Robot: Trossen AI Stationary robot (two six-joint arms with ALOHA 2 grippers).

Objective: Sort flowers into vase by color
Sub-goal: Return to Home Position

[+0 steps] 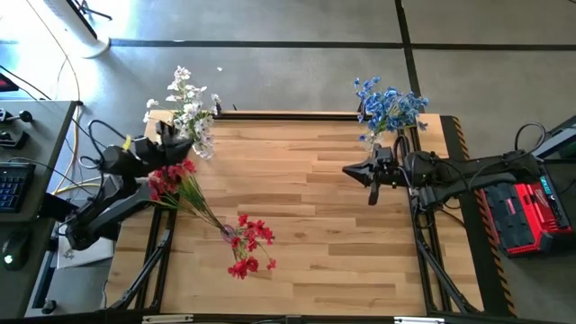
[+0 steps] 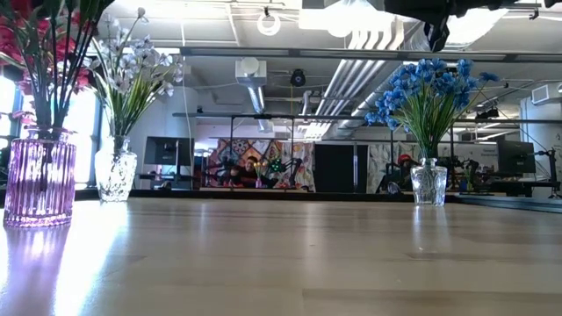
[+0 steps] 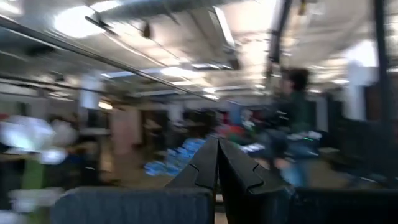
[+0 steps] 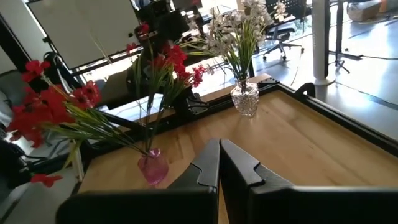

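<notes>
Red flowers point(image 1: 173, 182) stand in a pink glass vase point(image 4: 152, 167) at the table's left. One red bunch point(image 1: 247, 245) leans out over the vase rim toward the near edge. White flowers point(image 1: 187, 110) stand in a clear vase point(image 2: 116, 172) at the far left. Blue flowers point(image 1: 389, 104) stand in a clear vase point(image 2: 428, 183) at the far right. My left gripper point(image 3: 217, 163) is shut and empty, held level beside the white flowers point(image 1: 175, 141). My right gripper point(image 4: 219, 158) is shut and empty, raised over the table's right part point(image 1: 353, 169) and pointing left.
The wooden table top point(image 1: 315, 234) shows bare boards across its middle and near right. Desks with a keyboard point(image 1: 11, 184) stand off the left edge, and a red case point(image 1: 526, 211) off the right. A dark arm part point(image 2: 439, 17) hangs at the top of the low view.
</notes>
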